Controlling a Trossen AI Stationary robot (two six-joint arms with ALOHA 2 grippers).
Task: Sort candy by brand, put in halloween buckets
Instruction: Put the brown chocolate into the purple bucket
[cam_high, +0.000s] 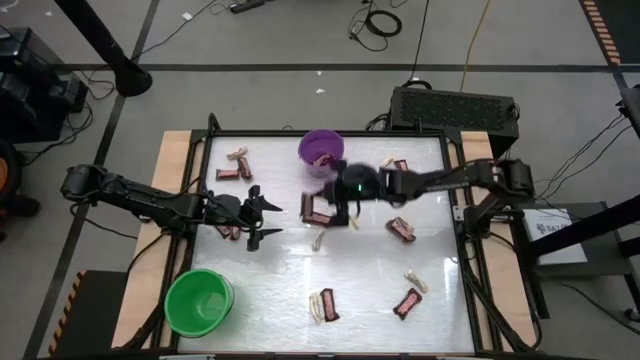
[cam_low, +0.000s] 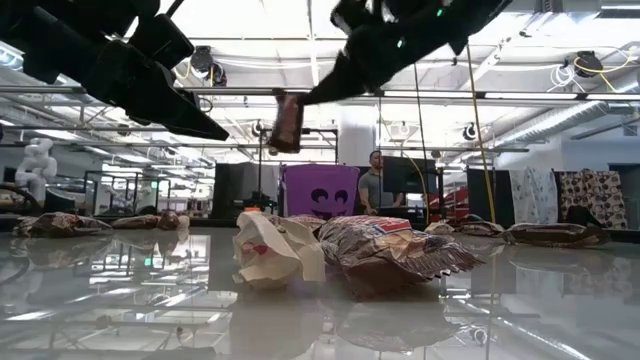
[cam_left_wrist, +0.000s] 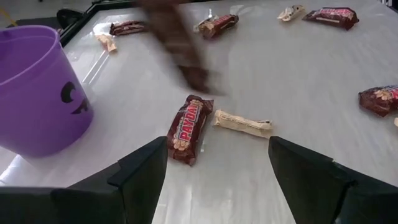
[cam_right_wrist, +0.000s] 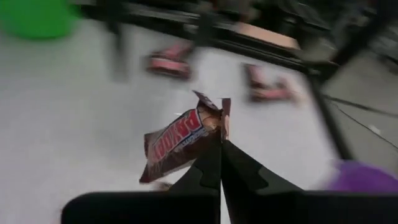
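Observation:
My right gripper (cam_right_wrist: 221, 146) is shut on a dark brown candy bar (cam_right_wrist: 177, 144) and holds it in the air just near of the purple bucket (cam_high: 321, 148). The low view shows the bar (cam_low: 287, 120) hanging high over the table. My left gripper (cam_high: 265, 215) hovers open at the table's left, and its fingers (cam_left_wrist: 140, 171) have nothing between them. Ahead of it another brown bar (cam_left_wrist: 188, 127) and a pale cream twisted piece (cam_left_wrist: 242, 122) lie flat on the table. The green bucket (cam_high: 198, 300) stands at the near left corner. My right gripper pinches the crimped end of the bar's wrapper (cam_right_wrist: 222, 124) between its two fingertips. The fingers come slanting down from the table's right. The bar hangs below and beyond them, tilted, lifted clear of the table.
More brown bars and cream pieces lie scattered: far left (cam_high: 232, 173), right of centre (cam_high: 400, 228), near right (cam_high: 407, 302) and near centre (cam_high: 325, 305). A crumpled cream wrapper (cam_low: 268, 250) and a brown bar (cam_low: 390, 250) lie close to the low camera.

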